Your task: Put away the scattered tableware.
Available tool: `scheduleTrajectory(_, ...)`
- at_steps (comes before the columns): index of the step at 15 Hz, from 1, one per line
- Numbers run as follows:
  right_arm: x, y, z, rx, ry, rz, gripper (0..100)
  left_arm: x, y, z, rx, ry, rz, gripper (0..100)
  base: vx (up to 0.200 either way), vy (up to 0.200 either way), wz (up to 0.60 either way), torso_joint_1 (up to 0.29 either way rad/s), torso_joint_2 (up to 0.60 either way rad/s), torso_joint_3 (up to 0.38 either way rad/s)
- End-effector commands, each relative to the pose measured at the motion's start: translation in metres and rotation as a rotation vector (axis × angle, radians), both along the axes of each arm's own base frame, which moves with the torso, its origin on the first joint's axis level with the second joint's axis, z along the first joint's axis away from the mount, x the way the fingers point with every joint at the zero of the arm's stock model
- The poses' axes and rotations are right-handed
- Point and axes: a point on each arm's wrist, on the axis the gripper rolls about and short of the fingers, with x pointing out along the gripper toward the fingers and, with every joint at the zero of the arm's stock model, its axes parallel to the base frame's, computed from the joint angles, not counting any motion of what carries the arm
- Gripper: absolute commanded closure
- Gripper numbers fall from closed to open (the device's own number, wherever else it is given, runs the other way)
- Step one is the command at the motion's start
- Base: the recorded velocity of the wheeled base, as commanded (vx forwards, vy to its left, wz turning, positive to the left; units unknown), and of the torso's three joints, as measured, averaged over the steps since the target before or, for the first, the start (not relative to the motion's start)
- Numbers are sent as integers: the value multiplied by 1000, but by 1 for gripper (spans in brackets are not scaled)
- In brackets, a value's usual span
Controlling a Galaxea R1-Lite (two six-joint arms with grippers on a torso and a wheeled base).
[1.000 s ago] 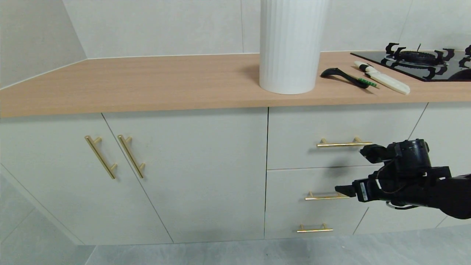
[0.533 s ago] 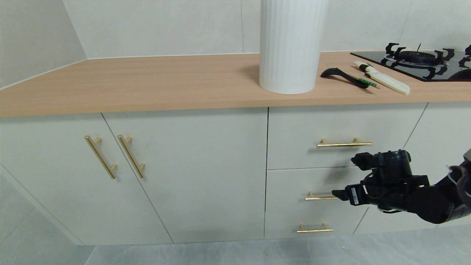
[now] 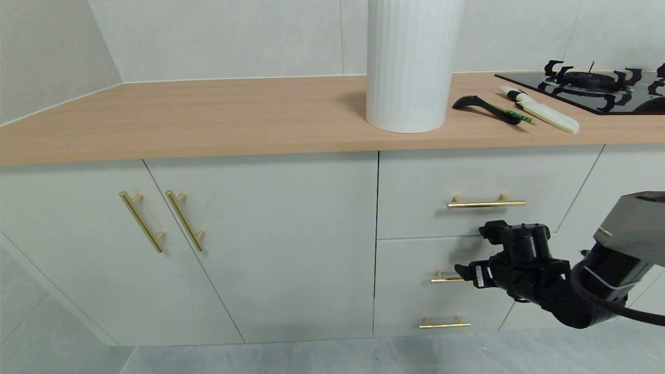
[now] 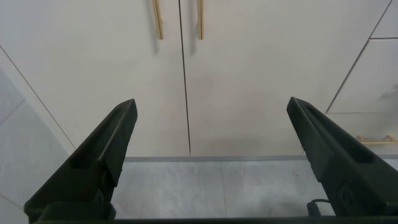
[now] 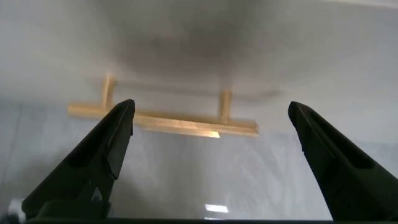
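Pale tiled wall backs a long wooden bench (image 3: 208, 119), with grey cupboard doors (image 3: 260, 244) below it and a stack of three drawers (image 3: 426, 249) at their 3 o'clock. On the bench I see a tall white ribbed vase (image 3: 410, 62), and a black stove (image 3: 597, 88) off at its 3 o'clock by the wall. My right hand (image 3: 473, 249) sits in front of the drawers, open wide and holding nothing, its fingers in front of the middle drawer's brass handle (image 5: 165, 121) but not touching it. My left hand (image 4: 211, 106) is also spread wide and empty, facing the seam between the two cupboard doors, low near the floor. The tableware lies on the bench between vase and stove: a white knife (image 3: 545, 114), a black spoon (image 3: 483, 108) at its 9 o'clock, and a thin green stick (image 3: 519, 117) between them.
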Motion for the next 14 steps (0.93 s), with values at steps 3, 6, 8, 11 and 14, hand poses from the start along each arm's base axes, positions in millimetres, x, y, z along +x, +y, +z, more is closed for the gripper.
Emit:
scheduleTrajectory(3, 4, 7, -24, -8, 20, -21, 0, 0, 0, 0, -1, 1, 0, 0, 0, 0, 0, 0, 0, 0)
scheduleTrajectory(6, 6, 8, -30, -12, 31, -22, 0, 0, 0, 0, -1, 1, 0, 0, 0, 0, 0, 0, 0, 0)
scheduleTrajectory(8, 9, 8, -35, -13, 36, -26, 0, 0, 0, 0, -1, 0, 0, 0, 0, 0, 0, 0, 0, 0)
scheduleTrajectory(11, 6, 7, -39, -23, 51, -24, 0, 0, 0, 0, -1, 1, 0, 0, 0, 0, 0, 0, 0, 0)
scheduleTrajectory(14, 5, 7, -39, -27, 57, -22, 0, 0, 0, 0, -1, 1, 0, 0, 0, 0, 0, 0, 0, 0)
